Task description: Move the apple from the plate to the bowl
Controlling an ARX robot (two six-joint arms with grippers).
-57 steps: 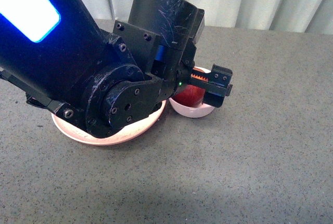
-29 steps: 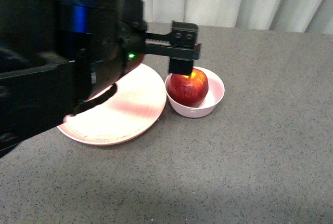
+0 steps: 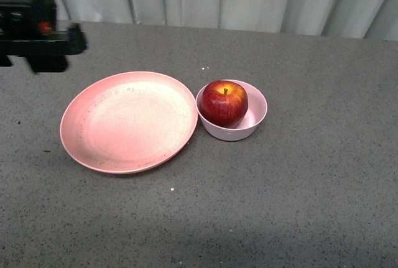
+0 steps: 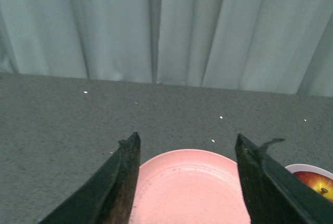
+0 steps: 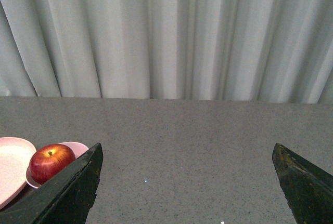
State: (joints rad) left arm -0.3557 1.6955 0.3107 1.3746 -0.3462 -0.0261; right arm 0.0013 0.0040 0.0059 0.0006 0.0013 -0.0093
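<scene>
Grey table [image 3: 298, 206] | apple [image 3: 224, 102] in bowl [image 3: 252, 122] | plate [image 3: 127, 122] bare | both hands spread, empty

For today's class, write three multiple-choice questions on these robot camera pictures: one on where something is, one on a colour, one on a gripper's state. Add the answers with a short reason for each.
1. Where is the apple?
A. on the plate
B. in the bowl
C. on the bare table

2. What colour is the plate?
A. salmon pink
B. blue
C. green

3. How is the left gripper?
A. shut on the apple
B. shut on the bowl
C. open, holding nothing

Answers:
1 B: the apple sits inside the bowl.
2 A: the plate is salmon pink.
3 C: in the left wrist view the left gripper has its jaws spread with nothing between them.
</scene>
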